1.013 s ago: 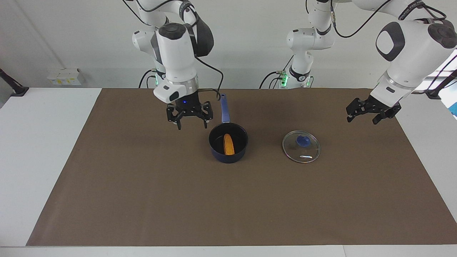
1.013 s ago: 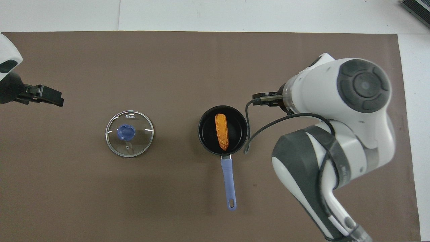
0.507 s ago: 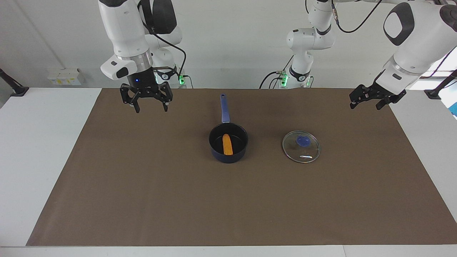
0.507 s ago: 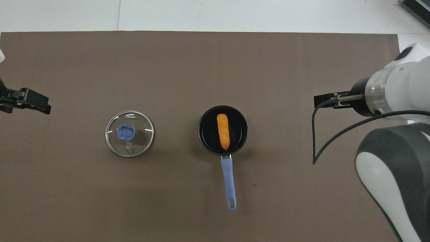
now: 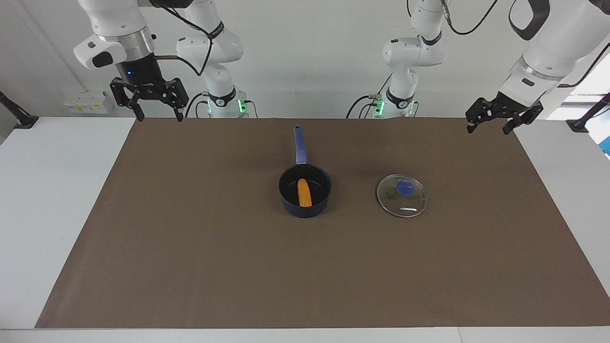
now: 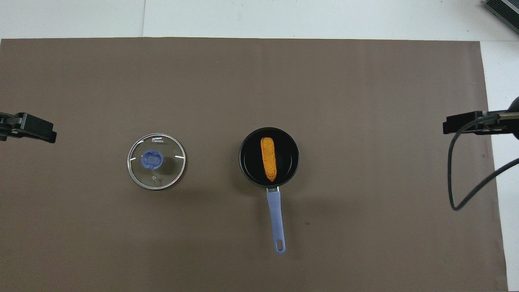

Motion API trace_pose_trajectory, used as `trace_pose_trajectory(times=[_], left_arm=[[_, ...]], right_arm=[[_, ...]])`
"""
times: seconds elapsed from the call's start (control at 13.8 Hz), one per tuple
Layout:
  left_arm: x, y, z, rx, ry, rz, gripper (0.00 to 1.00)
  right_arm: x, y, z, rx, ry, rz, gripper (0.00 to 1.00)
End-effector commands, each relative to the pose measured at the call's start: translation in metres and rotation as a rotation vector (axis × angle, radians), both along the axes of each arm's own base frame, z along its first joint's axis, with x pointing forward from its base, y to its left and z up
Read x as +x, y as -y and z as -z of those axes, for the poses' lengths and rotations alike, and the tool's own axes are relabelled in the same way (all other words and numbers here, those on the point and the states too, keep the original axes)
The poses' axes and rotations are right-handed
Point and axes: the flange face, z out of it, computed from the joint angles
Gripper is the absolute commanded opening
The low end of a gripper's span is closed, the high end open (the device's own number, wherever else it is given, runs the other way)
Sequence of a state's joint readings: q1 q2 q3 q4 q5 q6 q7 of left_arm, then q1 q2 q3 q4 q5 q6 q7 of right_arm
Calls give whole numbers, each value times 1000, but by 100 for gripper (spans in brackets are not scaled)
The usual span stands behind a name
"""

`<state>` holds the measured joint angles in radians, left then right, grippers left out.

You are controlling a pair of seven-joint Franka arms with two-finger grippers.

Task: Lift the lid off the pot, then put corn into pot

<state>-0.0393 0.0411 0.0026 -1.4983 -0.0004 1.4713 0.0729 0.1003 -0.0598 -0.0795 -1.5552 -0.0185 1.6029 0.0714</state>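
The dark blue pot [image 5: 305,210] stands mid-table with its long handle [image 5: 299,143] pointing toward the robots. It also shows in the overhead view [image 6: 248,159]. The orange-yellow corn [image 5: 304,192] [image 6: 268,159] lies inside the pot. The glass lid [image 5: 402,204] [image 6: 166,174] with its blue knob lies flat on the mat beside the pot, toward the left arm's end. My right gripper [image 5: 160,115] [image 6: 466,123] is open, empty and raised over the mat's edge at the right arm's end. My left gripper [image 5: 488,127] [image 6: 28,127] is open, empty and raised over the mat's edge at its own end.
A brown mat [image 5: 200,267] covers most of the white table [image 5: 52,200]. A small white box sits by the wall at the right arm's end. A black cable [image 6: 456,178] hangs from the right arm.
My right gripper has pulled up and away from beside the pot to the mat's edge at its own end. My left gripper has risen and drawn back a little. Pot, corn and lid are unmoved.
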Motion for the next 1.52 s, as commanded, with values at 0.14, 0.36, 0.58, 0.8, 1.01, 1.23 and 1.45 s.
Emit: trace_pose_trajectory(times=[0.14,0.36,0.58,0.8,1.01,1.23,1.45], left_arm=[[-6,2,0,14,18,-8,100],[-6,0,0,14,18,-10,100],[-6,1,0,14,23,-10,100],[-6,3,0,14,23,-7,100],[-6,2,1,14,21,-7,100],[-6,2,1,14,21,-8,100],[-6,2,0,14,21,-8,100]], right_arm=[[-6,14,-1,13,-32,4,100],[-14,14,3,16,-69,1,100],[-16,15,2,16,-66,4,100],[-21,16,6,14,-77,2,100],[-25,17,11,5,-90,-23,100],[-29,17,13,2,-120,-38,100],[-30,18,14,-5,-130,-41,100]])
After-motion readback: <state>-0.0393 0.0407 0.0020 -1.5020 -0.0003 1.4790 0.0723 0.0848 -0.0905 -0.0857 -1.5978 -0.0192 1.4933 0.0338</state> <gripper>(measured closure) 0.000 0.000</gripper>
